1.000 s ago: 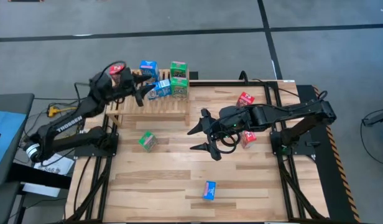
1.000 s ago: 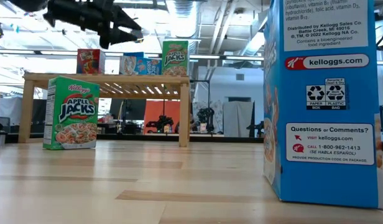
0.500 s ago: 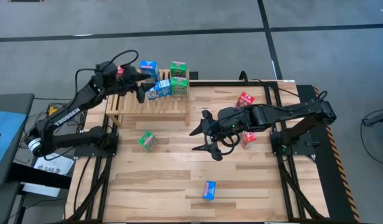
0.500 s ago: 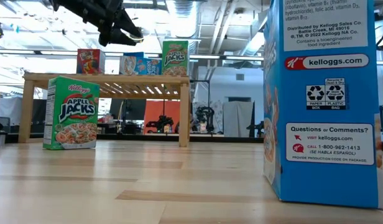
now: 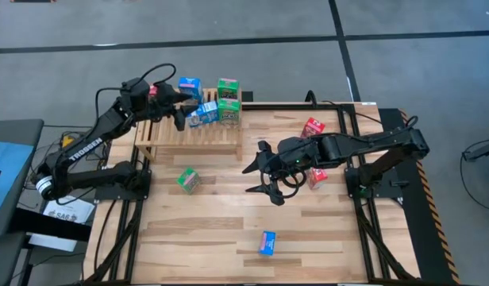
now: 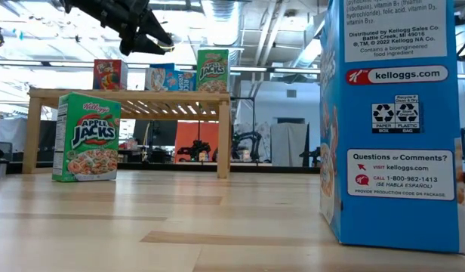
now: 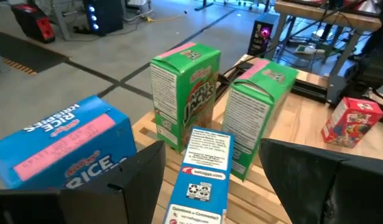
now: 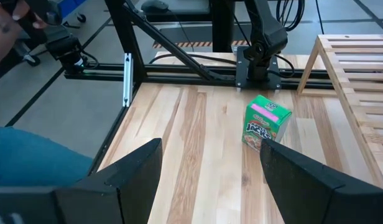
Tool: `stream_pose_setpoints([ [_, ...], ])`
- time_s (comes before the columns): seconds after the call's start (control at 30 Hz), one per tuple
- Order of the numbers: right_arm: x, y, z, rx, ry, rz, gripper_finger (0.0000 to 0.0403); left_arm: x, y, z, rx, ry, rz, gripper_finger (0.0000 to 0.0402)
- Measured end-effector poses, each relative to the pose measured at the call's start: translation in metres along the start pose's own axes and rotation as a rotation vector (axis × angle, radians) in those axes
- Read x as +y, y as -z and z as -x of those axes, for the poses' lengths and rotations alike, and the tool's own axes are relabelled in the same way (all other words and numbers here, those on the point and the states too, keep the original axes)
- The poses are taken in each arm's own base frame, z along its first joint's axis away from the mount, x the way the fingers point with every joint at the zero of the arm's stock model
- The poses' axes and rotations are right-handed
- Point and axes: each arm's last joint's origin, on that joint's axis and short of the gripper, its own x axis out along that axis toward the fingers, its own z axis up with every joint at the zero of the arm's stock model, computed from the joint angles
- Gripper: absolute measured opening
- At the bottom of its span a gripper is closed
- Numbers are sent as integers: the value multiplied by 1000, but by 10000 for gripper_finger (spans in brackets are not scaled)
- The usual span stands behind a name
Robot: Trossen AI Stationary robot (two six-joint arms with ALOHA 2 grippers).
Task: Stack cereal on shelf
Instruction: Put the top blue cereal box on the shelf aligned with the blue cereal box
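Note:
The slatted wooden shelf (image 5: 193, 135) stands at the table's far left. On it stand a red cereal box (image 6: 110, 74), a blue one (image 5: 190, 86) and two green ones (image 5: 228, 86) (image 5: 229, 110). A second blue box (image 7: 201, 174) lies flat between them. My left gripper (image 5: 181, 111) hangs open above the shelf, over the lying blue box, touching nothing; it also shows in the low view (image 6: 146, 38). My right gripper (image 5: 249, 178) is open and empty above the table's middle. A green box (image 5: 188, 179) stands on the table in front of the shelf.
A blue box (image 5: 267, 242) stands near the table's front edge, close to the low camera (image 6: 391, 121). One red box (image 5: 313, 126) stands at the far right, another (image 5: 317, 177) partly under my right arm. Bare planks lie between the green and blue boxes.
My left gripper has gone a little toward the table's right edge over the shelf and tipped its fingers downward, staying open; for the last half second it has kept still. No box has moved.

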Motion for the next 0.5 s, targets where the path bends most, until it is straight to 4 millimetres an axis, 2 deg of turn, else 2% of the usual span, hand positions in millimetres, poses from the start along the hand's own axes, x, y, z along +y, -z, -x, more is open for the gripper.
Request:
stream_pose_setpoints([
  [0.23, 0, 1, 0, 8, 1, 0, 296, 0, -2, 0, -20, -12, -34, 250],
  [0.5, 0, 5, 0, 50, 4, -13, 296, -3, -4, 0, -39, 10, 15, 250],
])
